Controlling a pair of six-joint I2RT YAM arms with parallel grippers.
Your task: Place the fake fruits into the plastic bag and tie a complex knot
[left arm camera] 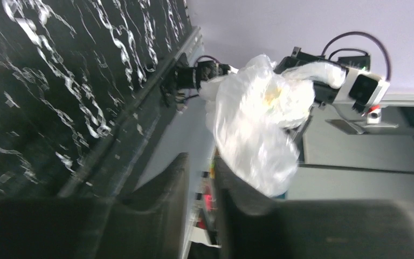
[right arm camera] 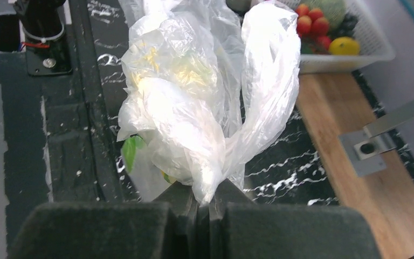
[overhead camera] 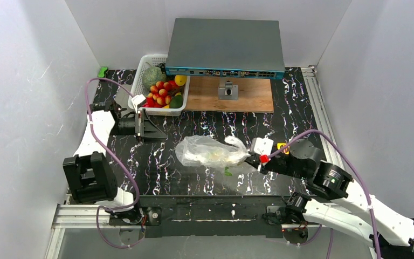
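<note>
The right arm [overhead camera: 323, 178] stretches high over the black marbled table [overhead camera: 156, 172] at its near right corner, the right gripper [right arm camera: 205, 195] pinching the thin crinkly clear plastic bag [right arm camera: 183, 108]; the left gripper [overhead camera: 159, 133] stands half spread, empty.

Enclosure: plain pale grey-white walls [overhead camera: 27, 81] stand left, behind and right of the wooden board [overhead camera: 253, 98]. The board lies flat on a black table top [overhead camera: 194, 181] with white marble veining, which spreads nearer than the board and to both its sides. A flat grey equipment box [overhead camera: 223, 43] with a blue, port-lined front overhangs the board's far edge. A small metal bracket [overhead camera: 228, 90] stands on the board. An aluminium rail [overhead camera: 317, 102] runs just right of the board. Light even and diffuse.
</note>
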